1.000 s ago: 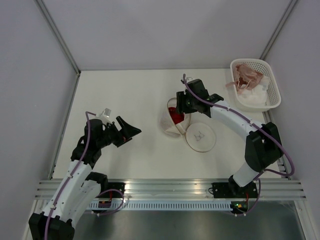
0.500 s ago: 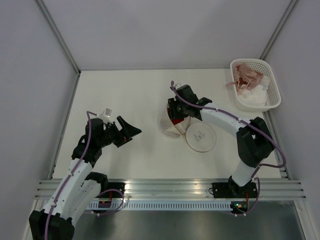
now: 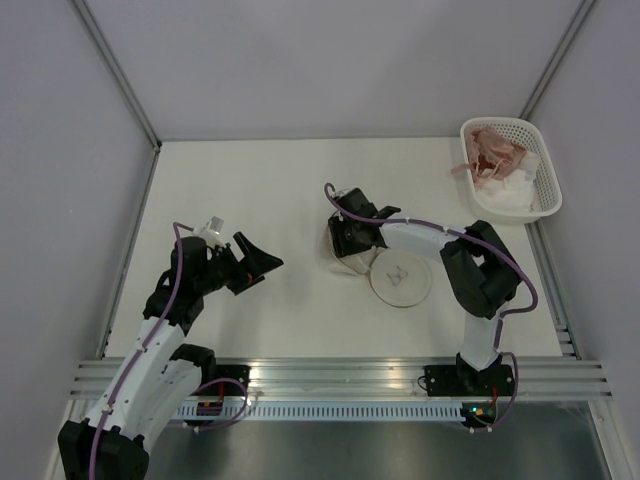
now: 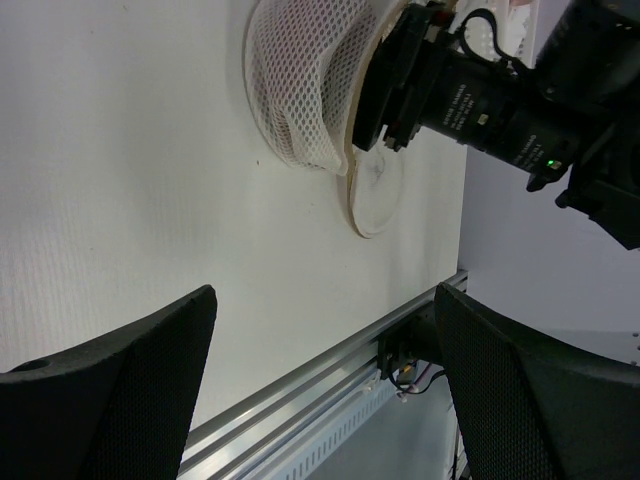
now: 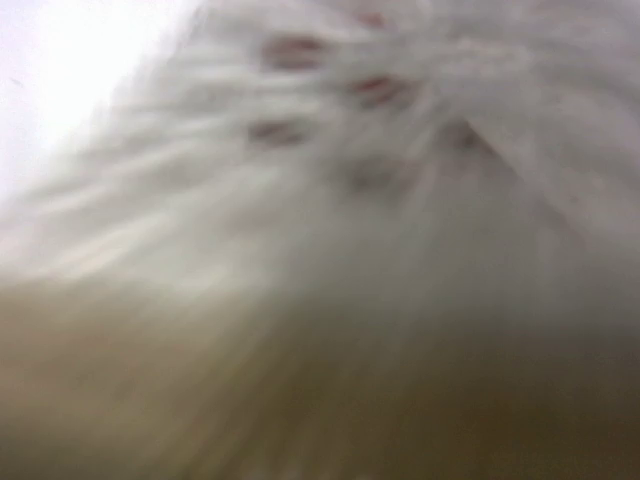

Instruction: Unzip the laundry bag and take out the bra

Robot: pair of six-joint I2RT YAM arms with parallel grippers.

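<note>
I'm working in a lab test cell: a bare white bench (image 3: 250, 190) boxed in by plain grey panels (image 3: 330, 65), with aluminium framing (image 3: 340, 372) carrying both arm bases.

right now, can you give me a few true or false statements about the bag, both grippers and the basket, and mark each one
1. The right gripper is pushed into the open mouth of the laundry bag. True.
2. The left gripper is shut on the flap. False: it is open, holds nothing, and sits apart from the bag.
3. The round flap lies flat on the table beside the mesh pod. True.
4. The white basket is empty. False: it holds pinkish and white garments.
</note>
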